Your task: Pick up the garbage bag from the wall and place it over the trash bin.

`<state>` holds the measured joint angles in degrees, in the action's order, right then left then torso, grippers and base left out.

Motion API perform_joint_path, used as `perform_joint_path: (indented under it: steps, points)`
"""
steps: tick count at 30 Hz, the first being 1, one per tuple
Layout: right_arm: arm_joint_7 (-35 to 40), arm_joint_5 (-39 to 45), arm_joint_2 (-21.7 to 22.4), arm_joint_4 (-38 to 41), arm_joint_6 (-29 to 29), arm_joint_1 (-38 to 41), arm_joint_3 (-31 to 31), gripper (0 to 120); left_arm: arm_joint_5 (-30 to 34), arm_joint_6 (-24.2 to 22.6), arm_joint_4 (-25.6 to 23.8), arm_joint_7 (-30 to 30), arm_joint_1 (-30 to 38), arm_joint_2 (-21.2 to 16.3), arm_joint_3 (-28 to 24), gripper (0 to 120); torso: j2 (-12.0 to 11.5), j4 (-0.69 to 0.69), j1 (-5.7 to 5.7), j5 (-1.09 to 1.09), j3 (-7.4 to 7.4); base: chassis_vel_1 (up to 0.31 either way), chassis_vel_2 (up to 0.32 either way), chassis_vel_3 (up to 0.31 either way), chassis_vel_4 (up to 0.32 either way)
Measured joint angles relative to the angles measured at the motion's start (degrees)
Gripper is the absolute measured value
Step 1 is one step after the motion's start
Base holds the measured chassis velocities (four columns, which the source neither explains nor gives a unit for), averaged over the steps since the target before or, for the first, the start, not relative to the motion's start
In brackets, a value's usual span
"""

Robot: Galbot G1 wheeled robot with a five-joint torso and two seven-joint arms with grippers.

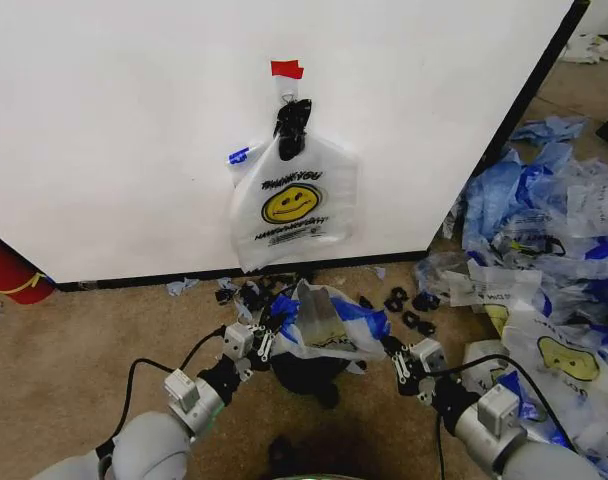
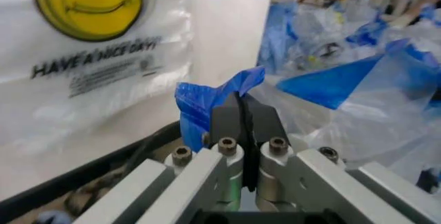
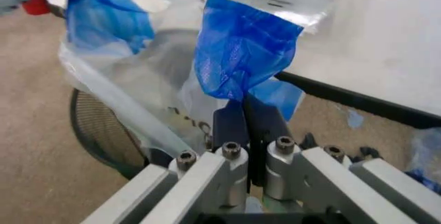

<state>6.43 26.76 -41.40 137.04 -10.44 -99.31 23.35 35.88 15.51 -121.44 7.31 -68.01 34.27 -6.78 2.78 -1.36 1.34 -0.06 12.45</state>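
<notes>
A white wall (image 1: 134, 130) fills the background, a smiley bag (image 1: 292, 205) hanging on it; below it, on carpet, the garbage bag (image 1: 329, 325) stretches sideways between both arms, directly over the trash bin (image 1: 309, 372). The left gripper (image 1: 267, 335) is clamped on one blue-taped edge; the right gripper (image 1: 399, 362) is clamped on the opposite edge, so the bag's mouth spans left to right above the rim.

Test room, carpet (image 1: 104, 350), white partition wall (image 1: 134, 120), discarded bags (image 1: 544, 230)
</notes>
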Motion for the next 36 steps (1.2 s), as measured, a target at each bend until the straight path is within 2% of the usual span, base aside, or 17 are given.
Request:
perform_joint_path:
  steps: [6, 11, 23, 36]
  points:
    - [-2.6, -1.5, 0.0, -0.4, 3.1, -2.9, 1.0, 0, 0.4, 4.2, 1.3, -4.7, -0.7, -1.2, 0.6, 0, 0.0, 0.01, 0.0, 0.0, 0.0, 0.0, 0.0, 0.0, 0.0]
    - [-2.9, -2.3, 0.0, -0.7, 3.7, -4.2, 1.4, 0, 0.2, 5.4, 2.0, -6.0, -1.0, -1.9, 0.9, 0, 0.0, 0.01, 0.0, 0.01, 0.0, 0.0, 0.0, 0.0, 0.0]
    - [-2.3, -2.4, 0.3, -1.2, 3.4, -5.9, 1.7, 0, -1.5, 6.0, 2.3, -5.5, -5.2, -3.5, 2.8, 0, 0.0, 0.01, 0.0, 0.01, 0.0, 0.0, 0.0, 0.0, 0.0]
    - [-1.5, -2.9, -0.1, -1.8, 2.4, -7.4, -0.3, 0, -5.1, 5.9, 2.7, -4.3, -8.5, -2.3, 1.3, 0, 0.0, 0.01, 0.0, 0.0, 0.0, 0.0, 0.0, 0.0, 0.0]
